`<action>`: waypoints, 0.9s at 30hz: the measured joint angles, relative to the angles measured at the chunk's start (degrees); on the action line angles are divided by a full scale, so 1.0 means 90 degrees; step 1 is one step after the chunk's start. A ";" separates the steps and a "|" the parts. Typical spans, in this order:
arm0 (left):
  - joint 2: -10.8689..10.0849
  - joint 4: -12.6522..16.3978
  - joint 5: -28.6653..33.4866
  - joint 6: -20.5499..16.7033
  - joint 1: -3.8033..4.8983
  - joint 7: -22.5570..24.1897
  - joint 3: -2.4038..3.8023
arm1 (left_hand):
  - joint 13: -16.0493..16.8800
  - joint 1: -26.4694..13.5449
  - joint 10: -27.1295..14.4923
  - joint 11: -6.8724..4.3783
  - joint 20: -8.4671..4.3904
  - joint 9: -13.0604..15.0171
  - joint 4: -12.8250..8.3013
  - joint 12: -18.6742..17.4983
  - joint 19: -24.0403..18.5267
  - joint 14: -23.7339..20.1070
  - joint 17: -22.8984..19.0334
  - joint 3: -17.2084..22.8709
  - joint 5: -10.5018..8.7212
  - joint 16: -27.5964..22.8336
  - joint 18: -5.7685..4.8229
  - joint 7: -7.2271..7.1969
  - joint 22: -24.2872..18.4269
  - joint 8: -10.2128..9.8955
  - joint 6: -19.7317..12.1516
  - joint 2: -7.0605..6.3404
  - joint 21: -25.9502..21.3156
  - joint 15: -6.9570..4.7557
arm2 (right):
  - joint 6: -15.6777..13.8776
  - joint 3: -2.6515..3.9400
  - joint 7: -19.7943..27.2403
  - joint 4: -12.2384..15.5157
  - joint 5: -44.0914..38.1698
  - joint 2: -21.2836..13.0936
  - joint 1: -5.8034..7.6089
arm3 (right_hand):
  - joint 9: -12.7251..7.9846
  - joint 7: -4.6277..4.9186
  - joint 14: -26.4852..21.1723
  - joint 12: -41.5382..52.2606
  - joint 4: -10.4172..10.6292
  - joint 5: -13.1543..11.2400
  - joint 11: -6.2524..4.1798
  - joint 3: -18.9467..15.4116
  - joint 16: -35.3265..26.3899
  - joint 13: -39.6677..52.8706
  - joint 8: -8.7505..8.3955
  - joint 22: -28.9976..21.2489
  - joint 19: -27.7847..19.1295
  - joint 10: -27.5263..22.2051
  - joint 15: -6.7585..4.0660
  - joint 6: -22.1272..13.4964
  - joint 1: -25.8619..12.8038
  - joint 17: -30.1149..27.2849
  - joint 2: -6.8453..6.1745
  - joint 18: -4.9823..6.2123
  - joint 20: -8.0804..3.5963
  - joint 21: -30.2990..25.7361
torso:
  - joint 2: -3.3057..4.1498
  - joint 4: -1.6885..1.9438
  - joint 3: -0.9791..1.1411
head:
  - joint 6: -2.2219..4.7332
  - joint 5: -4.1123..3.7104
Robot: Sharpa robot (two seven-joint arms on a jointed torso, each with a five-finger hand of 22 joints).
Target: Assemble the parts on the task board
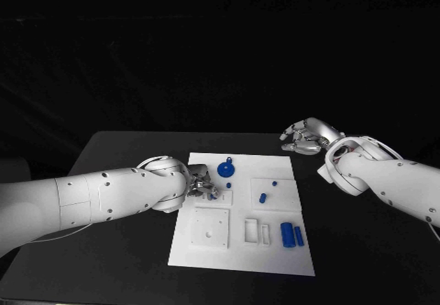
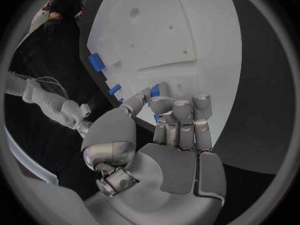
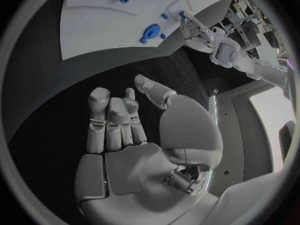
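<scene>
On white task board, mid-worktop: left hand working at left edge, fingers curling round small blue part. Right hand hovering off board, fingers apart, holding nothing. Blue disc, peg, two cylinders lying loose; assembly seemingly early.

No readable text

No words, numbers, labels or brand marks can be read on anything here.

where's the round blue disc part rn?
In the head view the round blue disc part lies near the task board's far edge, left of centre, just beyond the left hand.
</scene>
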 measured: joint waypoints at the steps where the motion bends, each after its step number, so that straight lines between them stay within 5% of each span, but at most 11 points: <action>1: 0.0000 0.0000 0.0000 0.0003 -0.0001 0.0000 0.0000 | 0.0000 -0.0005 0.0000 0.0000 0.0000 0.0001 0.0002 0.0000 0.0000 0.0000 0.0000 0.0002 0.0000 0.0000 0.0000 0.0000 0.0000 -0.0001 0.0000 0.0005 0.0000 0.0000 | 0.0000 0.0000 0.0000 0.0000 0.0000 0.0000 0.0000 | 0.0000 0.0000 0.0000 0.0000 0.0000 0.0000 0.0000 0.0000 0.0000 0.0000 0.0000 0.0000 0.0000 0.0000 0.0000 0.0000 0.0000 0.0000 0.0000 0.0000 0.0000 0.0000 | 0.0001 0.0000 0.0001 | 0.0000 0.0000; 27: -0.0003 -0.0021 -0.0052 0.0115 0.0001 -0.0031 0.0011 | 0.0006 -0.0008 -0.0011 0.0011 0.0000 0.0000 0.0014 0.0000 0.0000 -0.0012 -0.0001 0.0014 -0.0026 0.0000 0.0000 -0.0001 -0.0002 0.0007 0.0001 0.0008 0.0000 -0.0013 | 0.0002 0.0001 0.0001 0.0018 0.0002 -0.0002 0.0000 | 0.0000 -0.0009 0.0000 -0.0004 0.0000 0.0005 0.0000 0.0000 0.0000 -0.0005 0.0000 -0.0002 -0.0001 0.0000 0.0000 0.0008 -0.0025 -0.0002 -0.0025 0.0000 0.0021 0.0000 | 0.0001 -0.0001 -0.0002 | -0.0008 0.0004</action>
